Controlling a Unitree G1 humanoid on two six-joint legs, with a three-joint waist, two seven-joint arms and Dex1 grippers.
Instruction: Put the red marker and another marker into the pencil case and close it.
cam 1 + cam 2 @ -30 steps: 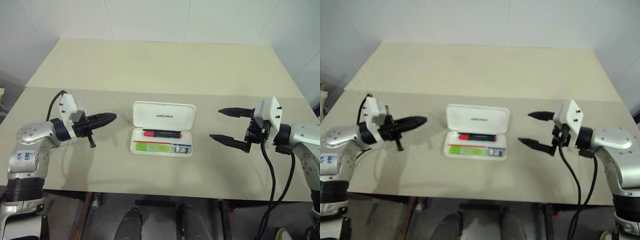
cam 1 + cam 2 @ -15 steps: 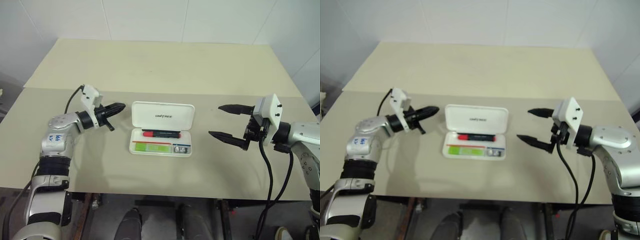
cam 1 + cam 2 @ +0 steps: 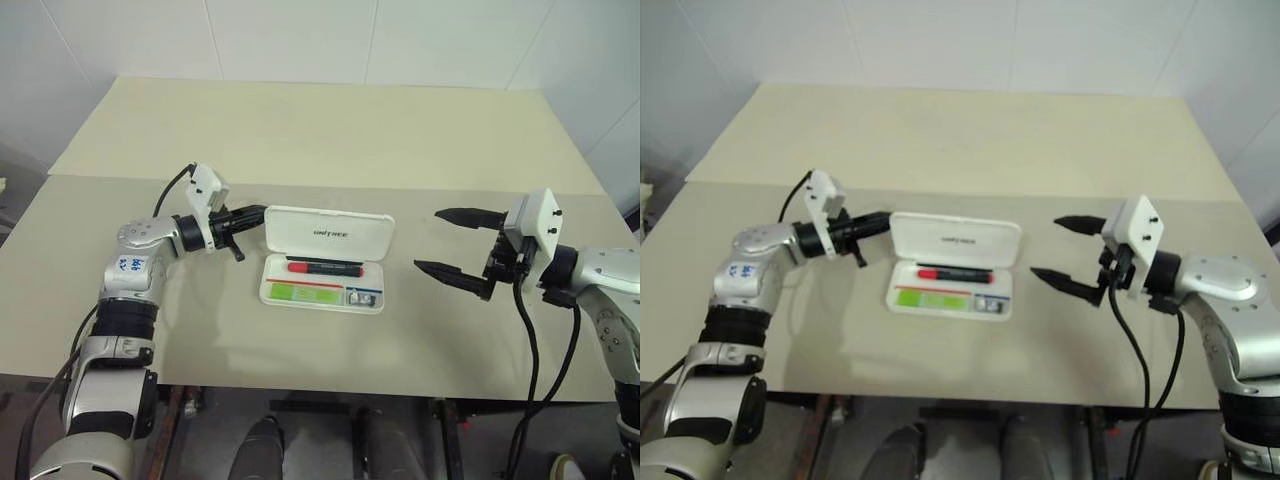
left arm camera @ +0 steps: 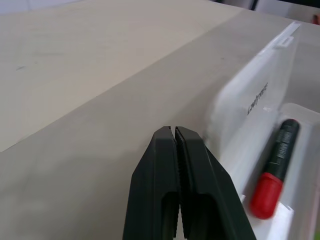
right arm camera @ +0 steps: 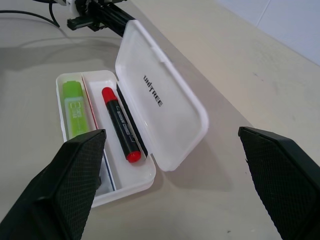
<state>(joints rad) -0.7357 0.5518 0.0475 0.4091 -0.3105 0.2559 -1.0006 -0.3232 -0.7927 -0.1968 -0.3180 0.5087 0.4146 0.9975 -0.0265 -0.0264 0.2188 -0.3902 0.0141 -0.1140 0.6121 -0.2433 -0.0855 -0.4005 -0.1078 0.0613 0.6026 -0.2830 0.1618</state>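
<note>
White tiled walls back a beige counter (image 3: 330,130) where the pencil case (image 3: 325,258) lies open, lid raised. Inside its tray rest the red marker (image 3: 325,267) and the lime-green highlighter (image 3: 305,294), so closing the lid looks like the only step left. With its fingers pressed together, the left pincer (image 3: 252,213) sits right by the lid's left edge. Best to get behind the lid and push it evenly forward and down, so the case doesn't slide. Spread wide and empty, the right pincer (image 3: 448,243) hovers well apart; it could brace the tray.
</note>
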